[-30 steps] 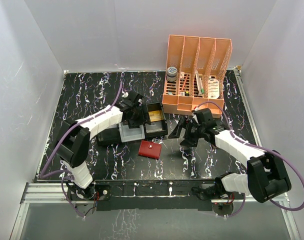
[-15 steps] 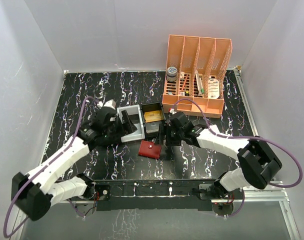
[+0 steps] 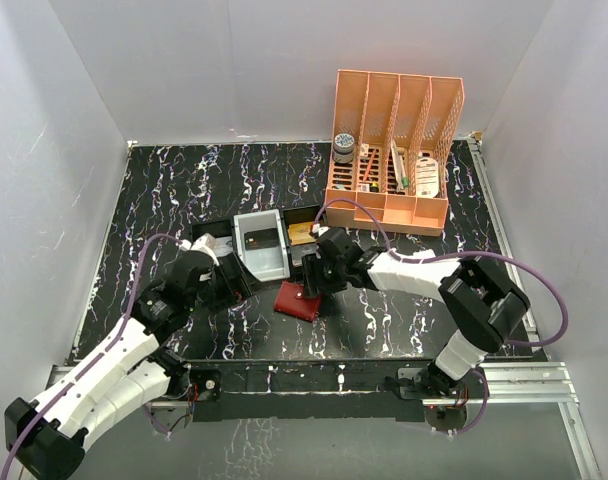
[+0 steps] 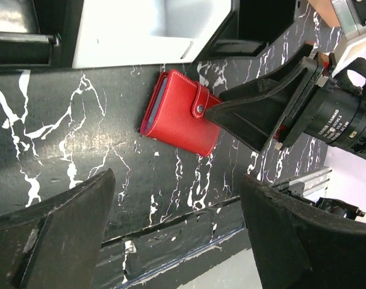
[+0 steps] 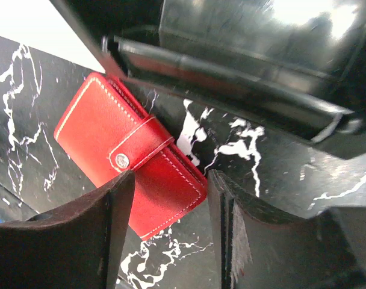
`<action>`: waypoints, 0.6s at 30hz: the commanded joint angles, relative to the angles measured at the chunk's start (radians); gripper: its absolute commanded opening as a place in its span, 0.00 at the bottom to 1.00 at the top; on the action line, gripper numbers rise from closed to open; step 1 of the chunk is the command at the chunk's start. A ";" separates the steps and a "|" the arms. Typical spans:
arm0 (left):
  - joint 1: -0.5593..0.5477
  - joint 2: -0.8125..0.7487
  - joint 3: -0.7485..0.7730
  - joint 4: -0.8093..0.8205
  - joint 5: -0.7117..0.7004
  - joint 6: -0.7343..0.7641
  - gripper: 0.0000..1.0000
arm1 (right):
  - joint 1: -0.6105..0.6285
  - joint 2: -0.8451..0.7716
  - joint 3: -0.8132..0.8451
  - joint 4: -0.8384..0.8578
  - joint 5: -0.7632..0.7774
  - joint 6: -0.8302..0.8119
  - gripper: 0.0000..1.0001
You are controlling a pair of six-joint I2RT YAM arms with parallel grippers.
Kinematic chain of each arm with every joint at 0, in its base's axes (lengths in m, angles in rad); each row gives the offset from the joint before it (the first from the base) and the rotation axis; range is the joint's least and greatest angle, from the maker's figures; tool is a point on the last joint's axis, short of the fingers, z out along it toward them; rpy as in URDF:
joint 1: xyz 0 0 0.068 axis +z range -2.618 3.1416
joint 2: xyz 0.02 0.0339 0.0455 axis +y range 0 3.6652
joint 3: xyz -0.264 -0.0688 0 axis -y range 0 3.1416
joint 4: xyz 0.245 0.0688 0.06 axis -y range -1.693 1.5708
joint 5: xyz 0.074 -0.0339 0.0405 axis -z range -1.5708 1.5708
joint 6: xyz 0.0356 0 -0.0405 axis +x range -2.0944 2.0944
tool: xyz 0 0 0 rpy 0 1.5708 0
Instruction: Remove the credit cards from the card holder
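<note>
- The card holder (image 3: 297, 300) lies flat on the table (image 3: 164, 190), about midway between the left and right edges and nearer the near edge than the far one. It sits just in front of the black tray (image 3: 306, 210).
- The card holder is folded shut, with its tab snapped down over the round button.
- A grey-blue strip (image 4: 154, 102) shows along one short edge of the card holder in the left wrist view (whether it is a card edge cannot be told).
- A tan-orange card (image 3: 302, 232) lies in the right compartment of the black tray, partly hidden behind the right arm.
- The right gripper (image 5: 171, 180) reaches in from the right side of the table and stands at the card holder.
  - Its jaws are part open, with a moderate gap between them.
  - In the right wrist view, one end of the card holder lies in that gap.
  - No clamping is visible, and contact cannot be confirmed.
- The left gripper (image 4: 177, 180) has its jaws spread wide and holds nothing.
  - It hangs over the table to the left of the card holder, pointed toward it.
  - Its fingertips stop short of the red leather and stay apart from it.
- A grey insert (image 3: 262, 245) occupies the middle part of the black tray.
- An orange rack (image 3: 394, 110) stands at the far right corner of the table, with small items in its lower bins.
</note>
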 commanded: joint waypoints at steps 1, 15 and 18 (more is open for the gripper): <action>0.003 -0.004 -0.040 0.013 0.068 -0.035 0.82 | 0.047 0.009 0.030 0.010 -0.046 0.014 0.48; 0.004 0.111 -0.099 0.070 0.126 -0.047 0.73 | 0.231 -0.168 0.050 -0.110 0.116 0.197 0.50; 0.004 0.131 -0.103 0.083 0.118 -0.056 0.69 | 0.231 -0.130 0.100 -0.116 0.138 0.196 0.46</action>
